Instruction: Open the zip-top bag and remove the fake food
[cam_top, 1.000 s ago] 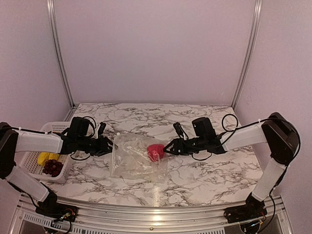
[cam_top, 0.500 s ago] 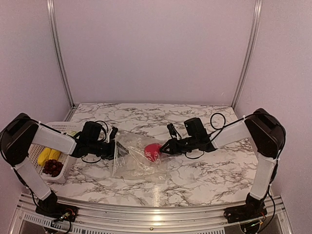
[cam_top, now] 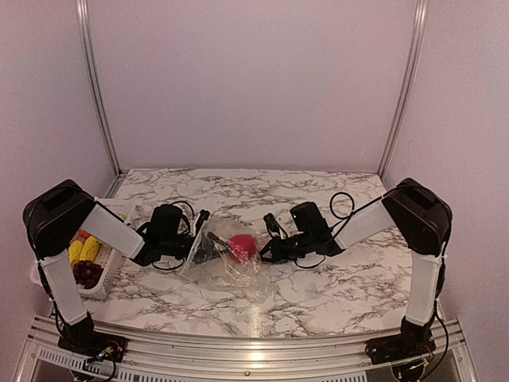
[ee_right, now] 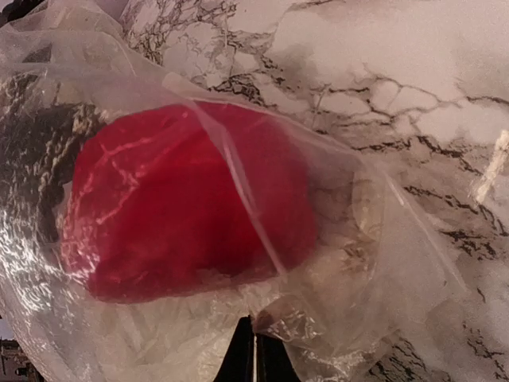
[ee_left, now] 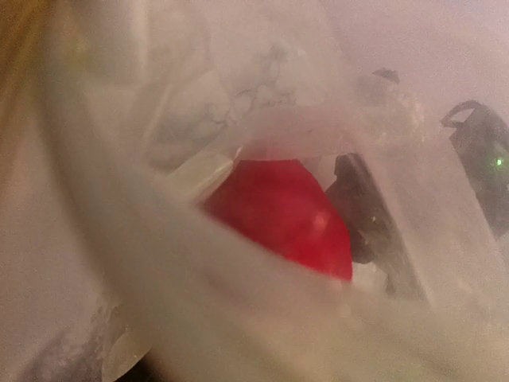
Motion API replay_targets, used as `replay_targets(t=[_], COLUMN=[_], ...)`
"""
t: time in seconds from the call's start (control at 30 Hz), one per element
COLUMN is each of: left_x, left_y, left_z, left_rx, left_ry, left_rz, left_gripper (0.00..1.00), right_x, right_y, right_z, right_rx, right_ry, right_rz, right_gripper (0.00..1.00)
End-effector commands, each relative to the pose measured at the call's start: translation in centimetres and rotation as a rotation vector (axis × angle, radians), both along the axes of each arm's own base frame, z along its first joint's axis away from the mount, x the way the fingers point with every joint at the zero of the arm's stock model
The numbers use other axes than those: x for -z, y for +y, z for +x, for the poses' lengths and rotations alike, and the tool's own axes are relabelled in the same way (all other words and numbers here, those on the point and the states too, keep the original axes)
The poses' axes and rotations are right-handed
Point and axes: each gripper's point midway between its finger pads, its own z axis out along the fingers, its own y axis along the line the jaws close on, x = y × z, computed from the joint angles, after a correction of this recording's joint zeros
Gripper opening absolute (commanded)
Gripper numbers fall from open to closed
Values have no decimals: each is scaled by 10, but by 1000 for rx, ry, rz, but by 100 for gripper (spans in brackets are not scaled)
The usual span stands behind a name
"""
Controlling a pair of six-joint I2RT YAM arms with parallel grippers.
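The clear zip-top bag (cam_top: 231,264) lies crumpled mid-table with a red round piece of fake food (cam_top: 242,246) inside. My left gripper (cam_top: 208,243) is pushed into the bag's left side. In the left wrist view blurred plastic (ee_left: 159,263) hides its fingers, and the red piece (ee_left: 278,211) lies just ahead. My right gripper (cam_top: 266,249) is at the bag's right edge. In the right wrist view its tips (ee_right: 254,350) are shut together on a fold of bag (ee_right: 326,318), with the red piece (ee_right: 183,199) just beyond under the film.
A white lattice basket (cam_top: 99,288) stands at the table's left edge beside the left arm. It holds a yellow piece (cam_top: 89,248) and a dark red-purple grape bunch (cam_top: 83,273). Marbled table (cam_top: 334,278) stretches right and behind the bag.
Both arms have closed in on the bag. The left gripper has pushed into its left side, the right has moved left and shut at its right edge, and the bag has bunched narrower.
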Motion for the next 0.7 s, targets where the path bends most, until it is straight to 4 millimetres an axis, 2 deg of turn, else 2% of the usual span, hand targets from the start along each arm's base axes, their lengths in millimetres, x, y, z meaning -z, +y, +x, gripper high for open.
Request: replay_targets(t=[0.0,0.13,0.3,0.5,0.67], left_x=[-14,-8,1,10,6], left_y=[-16,-22,-31,-39,-26], left_z=[11,15,20,13,8], left_rx=[-2,-10,-9,43,34], left_ry=[-47,-41,-32,-27,-49], left_rz=[-78,-68,-29,20,86], left_gripper=[65,71,73,64,48], right_x=[0,3,3,0,-1], right_y=[18,25,27,27,16], right_z=[-2,-7,-10,-9,-6], right_rx=[-41,-67,-81,-80,-50], right_ry=[-30,-35,-38,-45,-51], right_rz=[3,-11,-17,-19,-36], right_gripper=[1,0,0,0,0])
